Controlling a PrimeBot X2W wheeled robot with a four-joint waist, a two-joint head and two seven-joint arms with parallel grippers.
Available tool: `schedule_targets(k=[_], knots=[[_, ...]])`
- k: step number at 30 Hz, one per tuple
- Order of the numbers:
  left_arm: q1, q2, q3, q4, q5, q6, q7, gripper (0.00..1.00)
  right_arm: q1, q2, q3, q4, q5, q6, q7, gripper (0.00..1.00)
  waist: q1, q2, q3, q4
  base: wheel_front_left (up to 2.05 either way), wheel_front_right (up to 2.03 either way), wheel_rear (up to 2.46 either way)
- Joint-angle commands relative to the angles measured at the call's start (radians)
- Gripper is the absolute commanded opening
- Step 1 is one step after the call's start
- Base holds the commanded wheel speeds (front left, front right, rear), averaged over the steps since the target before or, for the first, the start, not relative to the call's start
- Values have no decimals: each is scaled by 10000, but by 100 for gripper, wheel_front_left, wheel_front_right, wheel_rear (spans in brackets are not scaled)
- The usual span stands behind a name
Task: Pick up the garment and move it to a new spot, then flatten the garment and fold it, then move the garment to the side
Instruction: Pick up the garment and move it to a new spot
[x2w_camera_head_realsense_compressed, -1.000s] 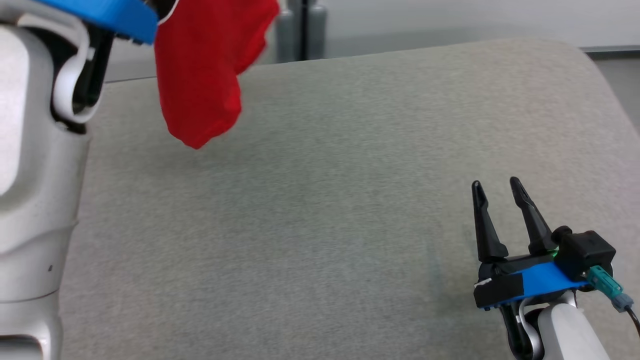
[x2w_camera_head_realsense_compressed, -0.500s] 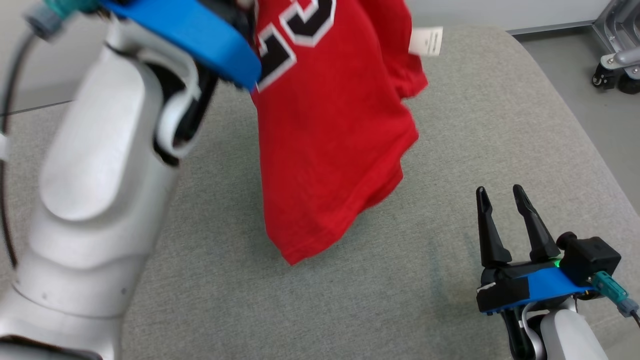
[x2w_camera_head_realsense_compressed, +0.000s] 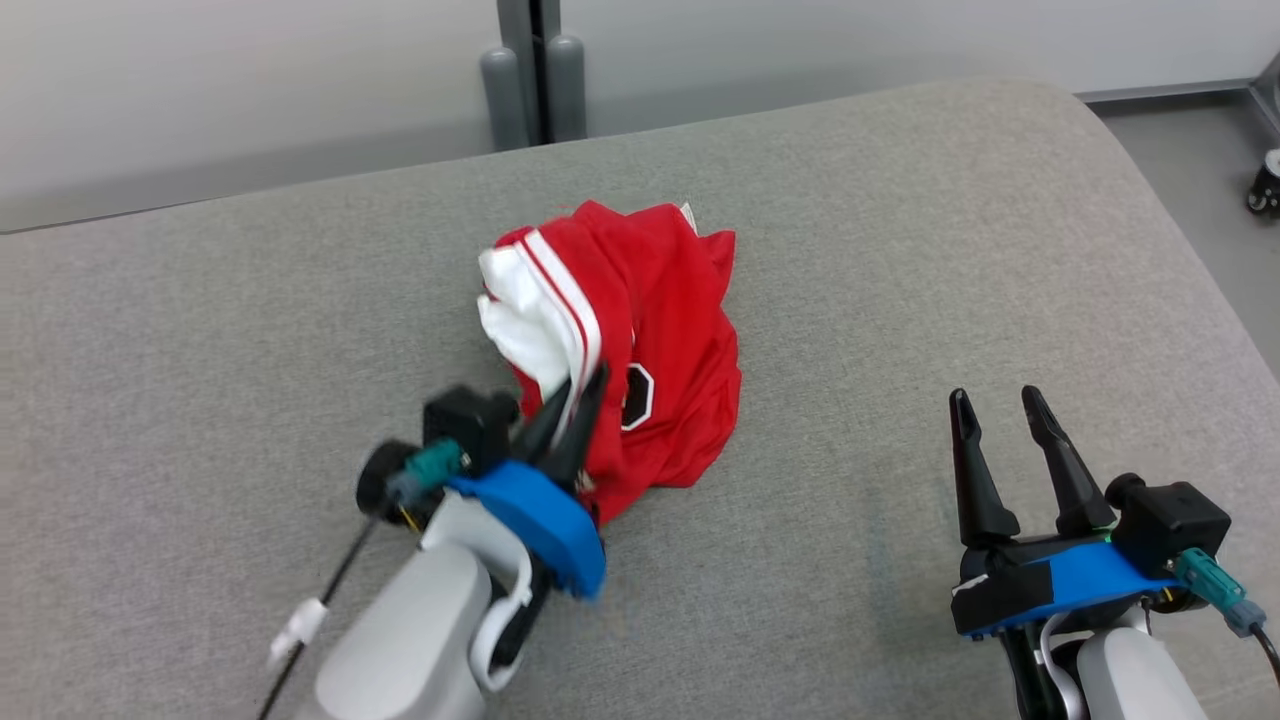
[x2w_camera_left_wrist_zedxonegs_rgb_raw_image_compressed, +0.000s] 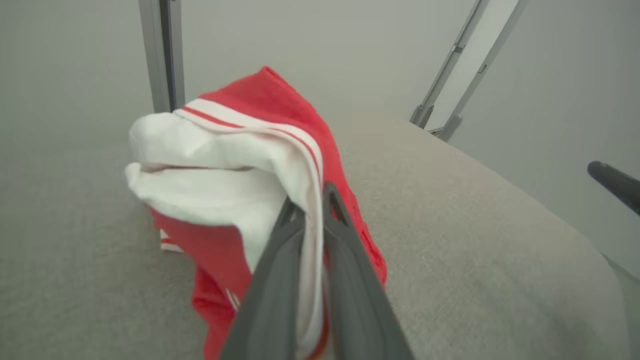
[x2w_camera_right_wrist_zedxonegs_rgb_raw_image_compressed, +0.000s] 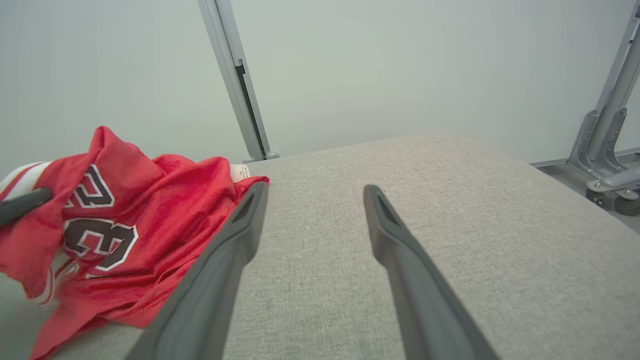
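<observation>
The red jersey (x2w_camera_head_realsense_compressed: 660, 340), hanging in the air half a second ago, now lies bunched at the middle of the grey padded table (x2w_camera_head_realsense_compressed: 900, 250). The left gripper (x2w_camera_head_realsense_compressed: 585, 385) stays clamped on its white-striped edge. The right gripper (x2w_camera_head_realsense_compressed: 992, 398) waits near right, fingers apart. Relocation looks done; flattening comes next.

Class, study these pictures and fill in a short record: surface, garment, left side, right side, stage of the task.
surface: grey fabric-covered surface
garment: red jersey with white trim and dark numerals, crumpled in a heap on the surface
left side: left gripper shut on the jersey's white edge
right side: right gripper open, holding nothing, apart from the jersey
stage: jersey not yet flattened or folded
</observation>
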Motion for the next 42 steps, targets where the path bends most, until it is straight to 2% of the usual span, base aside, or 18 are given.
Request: schedule_targets(k=[1,2,7,10,16,22,31,42], knots=[[176,-58,-168,176,72,-19,-171,55,126,-43,-18,52,-26,23,-42,100,0,1,-33,100,0,0,0],[251,-119,-306,299,151,-28,-211,100,159,-42,3,86,-44,23,-42,100,0,1,-64,156,0,0,0],[29,-271,-223,217,380,135,-988,100,228,-46,-56,189,-104,23,-42,100,0,1,-221,507,0,0,0],[-9,-78,185,-195,646,432,-1210,100,319,-45,-71,222,-146,23,-42,100,0,1,-317,753,0,0,0],[1020,555,1848,-2390,1815,1179,-1244,100,421,-45,-191,214,-200,23,-42,100,0,1,-488,1272,0,0,0],[2413,890,3488,-3651,2590,1467,-1249,100,571,-48,-298,220,-347,23,-42,100,0,1,-636,1771,0,0,0],[4041,590,5405,-4289,3218,1339,-1252,100,677,-47,-415,270,-553,23,-42,100,0,1,-909,2181,0,0,0],[5371,35,6095,-3748,3826,783,-1251,100,1115,-47,-464,394,-751,23,-42,100,0,1,-1516,2288,0,0,0]])
